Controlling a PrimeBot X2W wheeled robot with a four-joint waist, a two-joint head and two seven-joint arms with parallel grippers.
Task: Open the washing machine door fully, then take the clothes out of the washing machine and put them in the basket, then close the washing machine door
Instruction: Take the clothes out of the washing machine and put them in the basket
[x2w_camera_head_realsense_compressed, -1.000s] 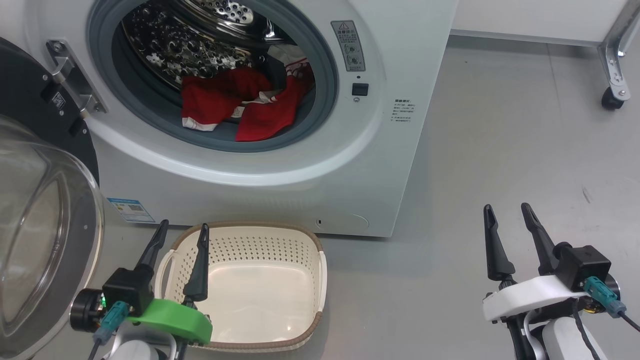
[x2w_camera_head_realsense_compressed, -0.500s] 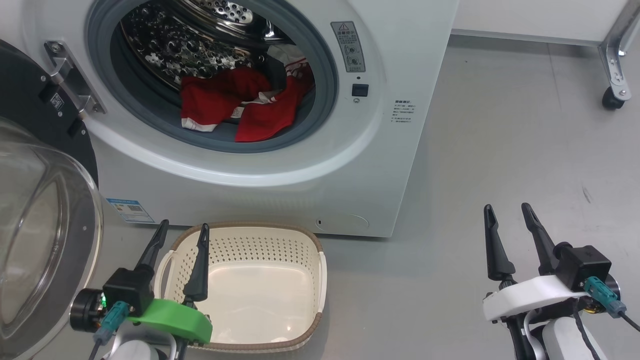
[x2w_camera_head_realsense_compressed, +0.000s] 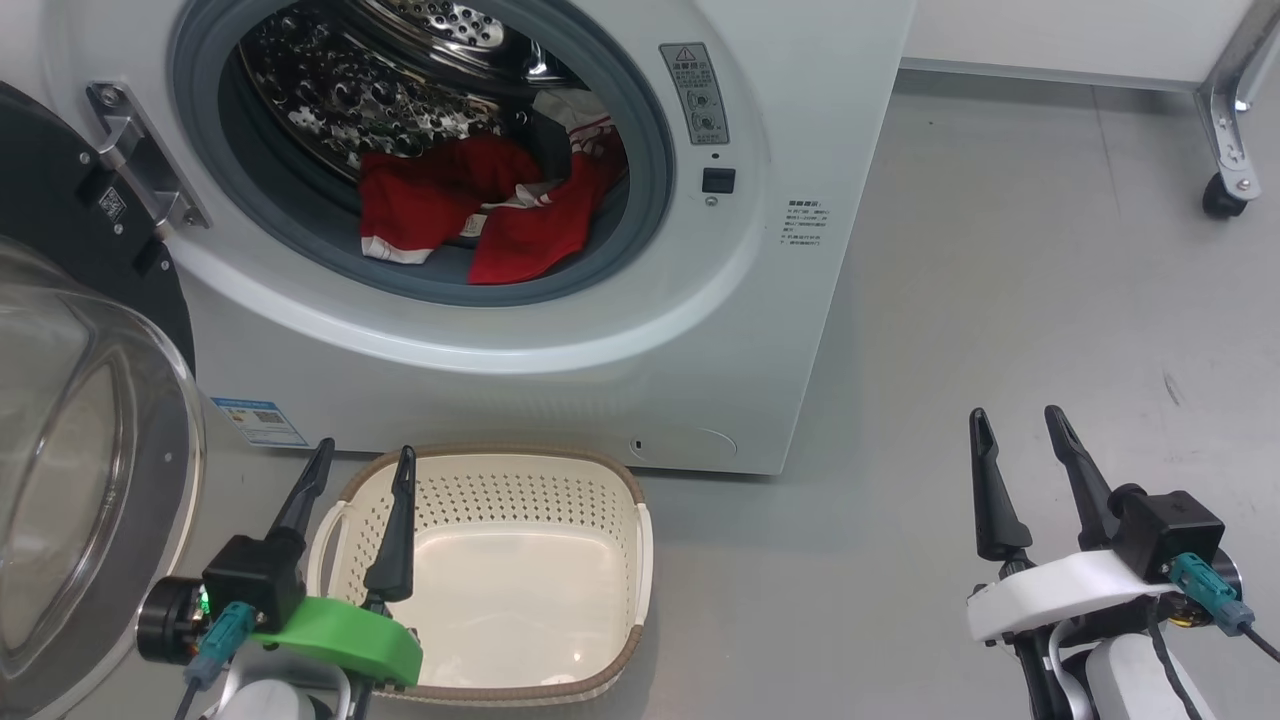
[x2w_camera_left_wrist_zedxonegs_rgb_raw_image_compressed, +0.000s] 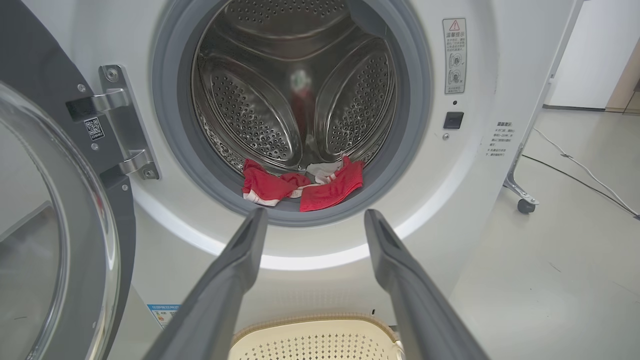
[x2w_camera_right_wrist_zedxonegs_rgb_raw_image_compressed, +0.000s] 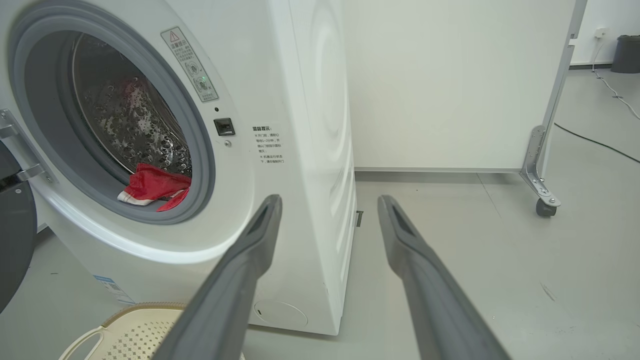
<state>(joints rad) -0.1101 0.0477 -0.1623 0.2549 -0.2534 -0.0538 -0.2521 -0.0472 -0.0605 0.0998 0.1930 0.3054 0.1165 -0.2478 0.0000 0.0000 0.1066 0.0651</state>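
Both pairs of jaws are standing wide apart and holding nothing. The left gripper (x2w_camera_head_realsense_compressed: 365, 450) is hanging at the lower left with its fingers pointing toward the washer (x2w_camera_head_realsense_compressed: 620, 380). One finger is crossing the left rim of the basket (x2w_camera_head_realsense_compressed: 640, 560) in the head view, and the left wrist view is showing the basket below the fingers. The right gripper (x2w_camera_head_realsense_compressed: 1015, 414) is hovering over bare floor (x2w_camera_head_realsense_compressed: 1000, 280), well apart from the washer's right side.

The basket is sitting on the floor just in front of the washer, with nothing in it. The clothes (x2w_camera_head_realsense_compressed: 470, 205) are lying in the drum (x2w_camera_head_realsense_compressed: 380, 90), spilling onto the lower part of the grey gasket (x2w_camera_head_realsense_compressed: 655, 150). The door (x2w_camera_head_realsense_compressed: 80, 400) is standing swung open at the left, its glass bowl bulging toward the camera.

Against a second ago, the whole head view is sitting a touch to the left, which is a camera shift. Grippers, clothes, basket and door are lying as before.

A grey warning label (x2w_camera_head_realsense_compressed: 693, 92) beside the porthole is showing a triangle with an exclamation mark, and its characters are too small to read. A block of small print (x2w_camera_head_realsense_compressed: 803, 222) below the latch and the blue sticker (x2w_camera_head_realsense_compressed: 258, 422) are also unreadable. A QR-code tag (x2w_camera_head_realsense_compressed: 112, 200) is sitting on the door's black rim.
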